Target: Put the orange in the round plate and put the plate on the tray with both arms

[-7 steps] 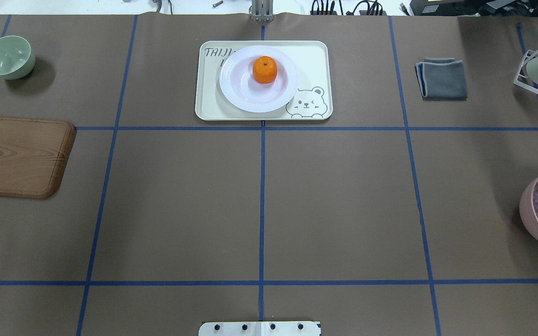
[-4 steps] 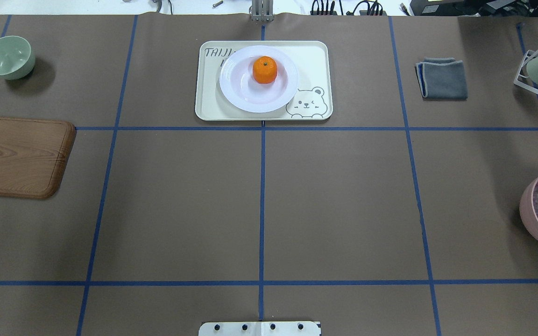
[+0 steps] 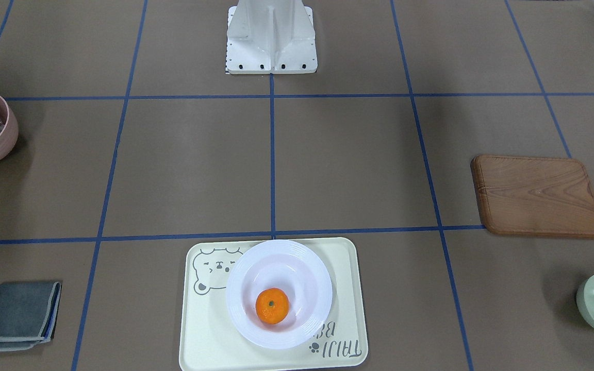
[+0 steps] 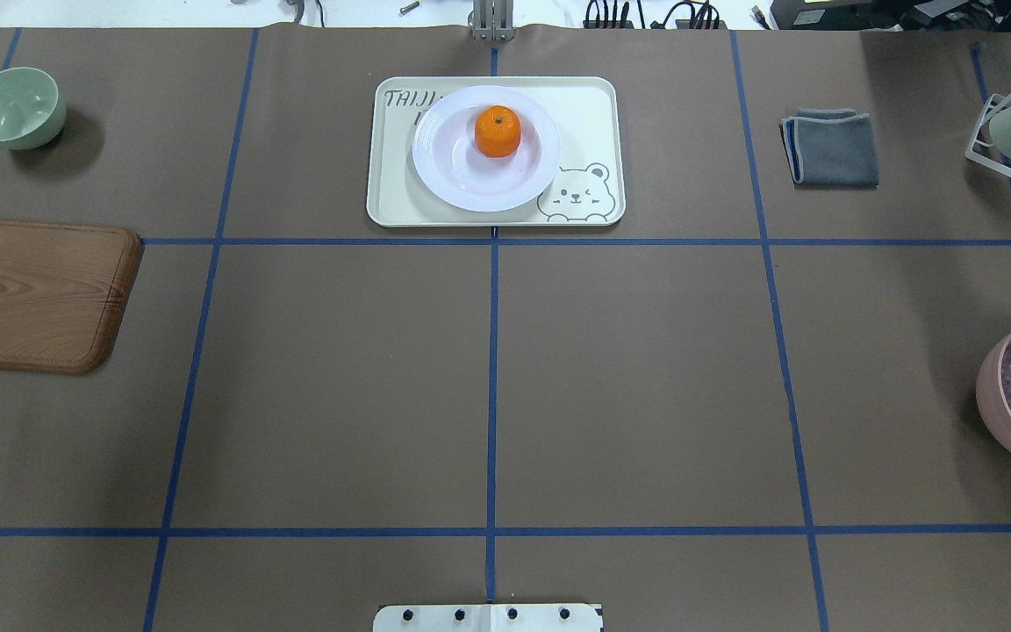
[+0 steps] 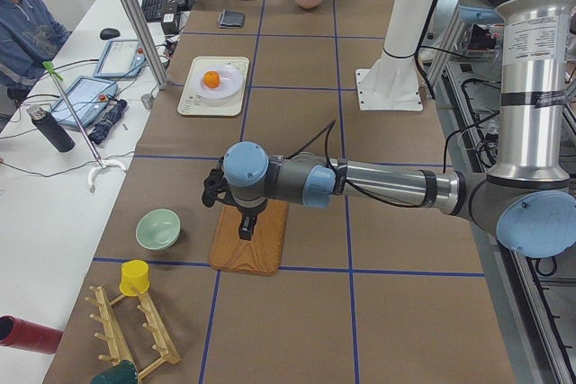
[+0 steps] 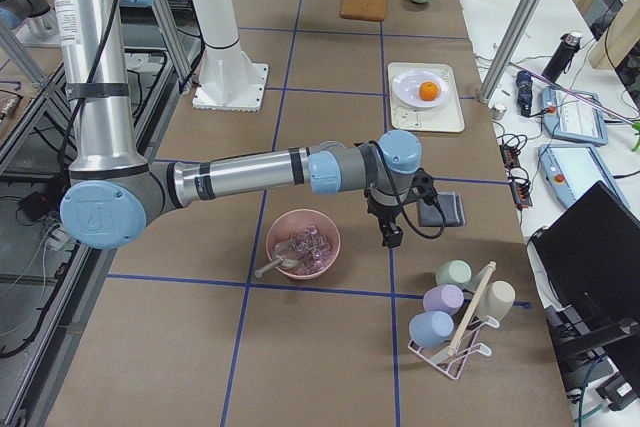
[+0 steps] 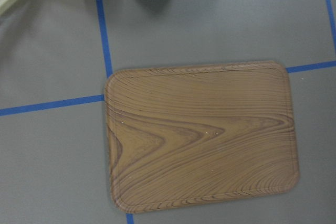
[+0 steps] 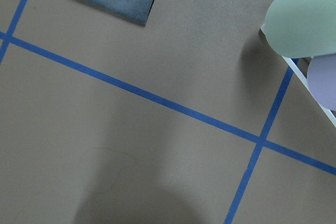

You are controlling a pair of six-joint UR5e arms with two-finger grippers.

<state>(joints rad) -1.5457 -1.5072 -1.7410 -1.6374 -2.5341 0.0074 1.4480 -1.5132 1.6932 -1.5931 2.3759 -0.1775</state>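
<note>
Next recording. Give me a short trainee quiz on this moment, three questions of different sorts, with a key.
1. Open: which gripper hangs over the wooden board?
2. True or false: the orange lies in the round plate.
3. Pick one: the round plate rests on A) the wooden board, B) the tray, C) the bare table.

Key
1. The left gripper; the left wrist view looks straight down on the board.
2. True.
3. B.
</note>
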